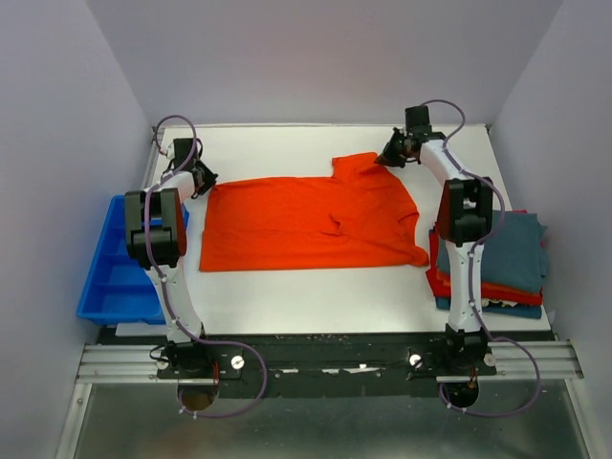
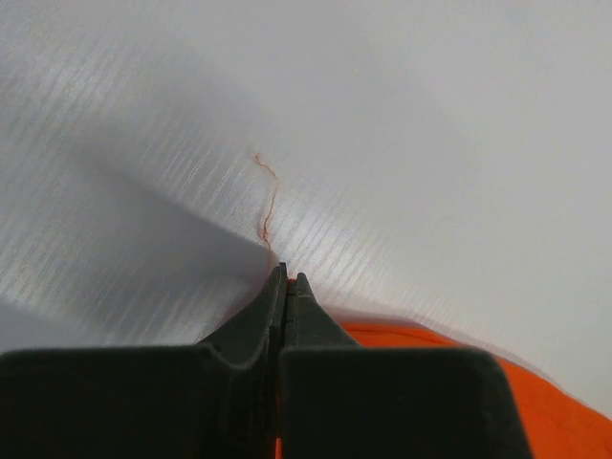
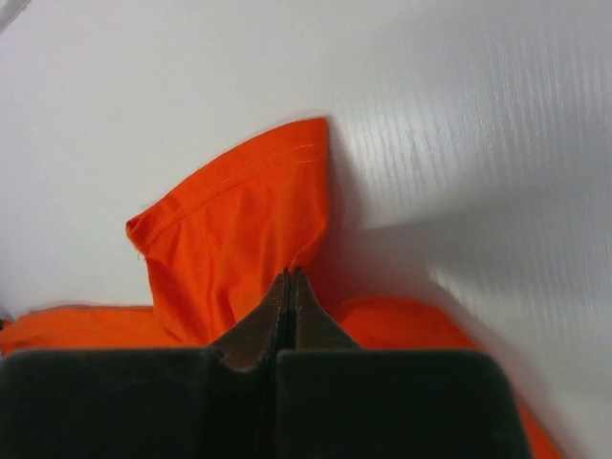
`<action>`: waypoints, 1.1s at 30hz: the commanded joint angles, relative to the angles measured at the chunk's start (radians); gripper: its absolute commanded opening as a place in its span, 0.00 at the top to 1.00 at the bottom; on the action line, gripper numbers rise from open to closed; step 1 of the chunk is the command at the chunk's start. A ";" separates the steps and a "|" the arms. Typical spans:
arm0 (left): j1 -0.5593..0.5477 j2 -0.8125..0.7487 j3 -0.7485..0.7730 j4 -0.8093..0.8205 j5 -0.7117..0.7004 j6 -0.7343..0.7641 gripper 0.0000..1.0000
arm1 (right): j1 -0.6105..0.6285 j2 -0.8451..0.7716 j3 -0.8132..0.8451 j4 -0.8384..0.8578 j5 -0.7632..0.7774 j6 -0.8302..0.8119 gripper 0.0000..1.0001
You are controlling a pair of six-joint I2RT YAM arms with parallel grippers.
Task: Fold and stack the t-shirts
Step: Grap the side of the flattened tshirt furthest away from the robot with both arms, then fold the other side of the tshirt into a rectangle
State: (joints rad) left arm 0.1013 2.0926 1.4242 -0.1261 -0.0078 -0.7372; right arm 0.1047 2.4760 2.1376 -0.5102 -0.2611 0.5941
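The left gripper is squeezed tight on the far left corner of the orange shirt. In its own camera the two dark jaws press flat together, and a tiny bit of orange shows at the tips. I think it holds this corner so the cloth can be pulled flat or lifted over. A thin orange thread lies loose and curly on the desk just past the tips. Beside this arm, at the left edge of the desk, sits a hard, shiny blue bin.

The orange shirt is in the middle of the white desk, spread wide and mostly flat. It looks soft and floppy, with a few wrinkles near its right side. The desk has fine stripes and a slight shine.

The right gripper is also pinched shut, on the sleeve at the far right of the shirt. The sleeve stands up in a bent little tent, and its stitched hem shows. Both far ends are held, so I think the fold is only starting.

On the right lies a neat pile of folded shirts, well apart from the grippers. The teal shirt is on top, a red shirt sits under it, and a blue shirt peeks out below. The orange one likely goes there next.
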 commanded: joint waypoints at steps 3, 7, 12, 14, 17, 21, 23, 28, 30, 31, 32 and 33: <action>0.009 -0.074 -0.004 -0.037 -0.041 0.032 1.00 | 0.001 -0.167 -0.136 0.058 -0.035 -0.033 0.99; 0.011 -0.091 -0.015 -0.014 -0.024 0.030 1.00 | 0.003 -0.224 -0.199 0.059 -0.047 -0.039 0.99; 0.011 -0.121 -0.033 -0.006 -0.018 0.036 1.00 | 0.001 -0.285 -0.272 0.081 -0.081 -0.048 0.99; 0.011 -0.140 -0.051 0.002 -0.015 0.039 1.00 | 0.001 -0.314 -0.307 0.098 -0.092 -0.050 0.99; 0.009 -0.167 -0.083 0.014 -0.017 0.042 1.00 | 0.001 -0.356 -0.343 0.107 -0.098 -0.054 0.99; 0.011 -0.187 -0.111 0.025 -0.017 0.045 1.00 | 0.001 -0.411 -0.389 0.107 -0.102 -0.065 0.99; 0.011 -0.198 -0.122 0.026 -0.018 0.050 1.00 | 0.001 -0.437 -0.412 0.108 -0.102 -0.068 0.99; 0.011 -0.247 -0.175 0.045 -0.046 0.058 1.00 | 0.001 -0.489 -0.472 0.105 -0.105 -0.074 0.99; 0.011 -0.266 -0.200 0.057 -0.055 0.062 1.00 | 0.001 -0.511 -0.502 0.104 -0.106 -0.076 0.99; 0.009 -0.275 -0.211 0.063 -0.055 0.064 1.00 | 0.001 -0.528 -0.518 0.105 -0.102 -0.076 0.99; 0.011 -0.284 -0.218 0.066 -0.055 0.064 1.00 | 0.001 -0.543 -0.531 0.105 -0.102 -0.080 0.99; 0.011 -0.292 -0.229 0.077 -0.055 0.067 1.00 | 0.001 -0.555 -0.545 0.105 -0.099 -0.080 0.99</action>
State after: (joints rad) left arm 0.1036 1.8675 1.2324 -0.0982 -0.0299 -0.6956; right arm 0.1047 1.9858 1.6459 -0.4118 -0.3401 0.5369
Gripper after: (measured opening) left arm 0.011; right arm 0.015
